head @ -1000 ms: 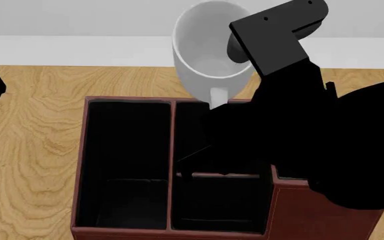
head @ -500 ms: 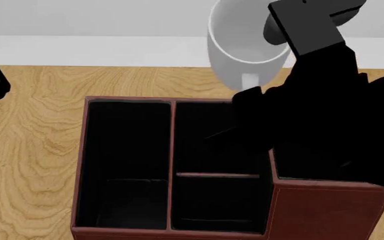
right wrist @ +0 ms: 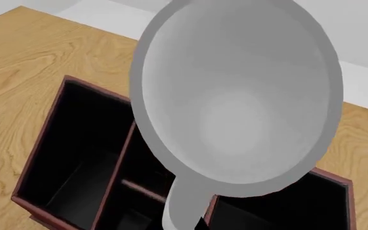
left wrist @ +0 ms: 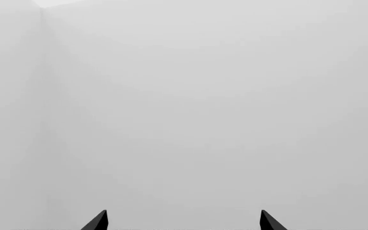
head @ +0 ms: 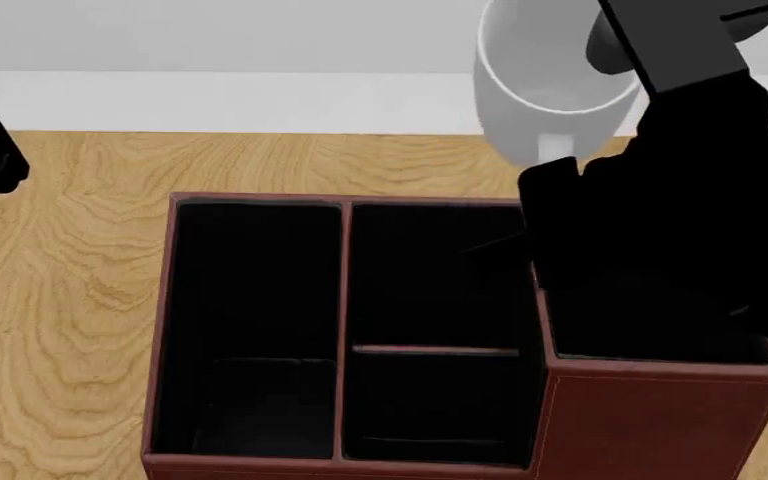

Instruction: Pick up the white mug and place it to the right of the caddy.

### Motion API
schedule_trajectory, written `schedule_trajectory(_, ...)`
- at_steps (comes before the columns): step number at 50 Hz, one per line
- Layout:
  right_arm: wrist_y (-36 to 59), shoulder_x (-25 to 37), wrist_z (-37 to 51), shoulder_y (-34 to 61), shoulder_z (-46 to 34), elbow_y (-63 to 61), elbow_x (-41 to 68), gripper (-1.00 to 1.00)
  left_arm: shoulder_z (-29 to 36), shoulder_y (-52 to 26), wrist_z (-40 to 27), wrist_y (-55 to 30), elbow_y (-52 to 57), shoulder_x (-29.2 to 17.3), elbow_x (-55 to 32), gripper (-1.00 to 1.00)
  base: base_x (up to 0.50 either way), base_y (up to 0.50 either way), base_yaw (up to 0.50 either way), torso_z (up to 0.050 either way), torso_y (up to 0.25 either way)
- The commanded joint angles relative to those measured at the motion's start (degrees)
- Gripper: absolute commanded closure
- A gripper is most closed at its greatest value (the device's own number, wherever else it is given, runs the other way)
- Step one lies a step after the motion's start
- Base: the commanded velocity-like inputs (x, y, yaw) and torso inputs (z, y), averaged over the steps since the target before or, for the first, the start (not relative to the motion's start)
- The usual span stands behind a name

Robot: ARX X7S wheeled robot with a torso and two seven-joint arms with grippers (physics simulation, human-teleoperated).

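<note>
White mug (head: 544, 85), pinched by the right gripper (head: 624, 45) at its handle, hangs tilted in the air above the caddy's (head: 344, 340) far right corner. Pickup is done; the carry to the bare wooden table (head: 64, 270) right of the caddy remains. Left gripper's fingertips (left wrist: 97, 221) stand spread, empty.

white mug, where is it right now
In the head view the white mug is held aloft by the right gripper, above the caddy's far right corner, tilted with its handle pointing down.
</note>
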Motion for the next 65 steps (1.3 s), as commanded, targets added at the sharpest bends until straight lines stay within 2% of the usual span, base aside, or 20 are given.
schedule_trajectory(1, 0.1, 1.2, -0.9, 0.7, 0.1, 1.4, -3.1, 1.0, 0.1, 0.0, -0.1, 0.3, -0.4, -0.1, -0.1, -1.0, 0.0, 0.0, 0.0, 0.0, 0.0)
schedule_trajectory(40, 1.9, 8.4, 3.2, 1.1, -0.1, 2.4, -1.4, 1.0, 1.5, -0.3, 0.3, 2.9, -3.0, 0.0, 0.0, -1.0, 0.0, 0.0, 0.0, 0.0, 0.001)
schedule_trajectory(65, 2.3, 12.0, -2.1, 1.4, -0.8, 5.5, -4.4, 1.0, 1.7, -0.3, 0.3, 3.2, -3.7, -0.4, -0.4, -1.0, 0.0, 0.0, 0.0, 0.0, 0.0)
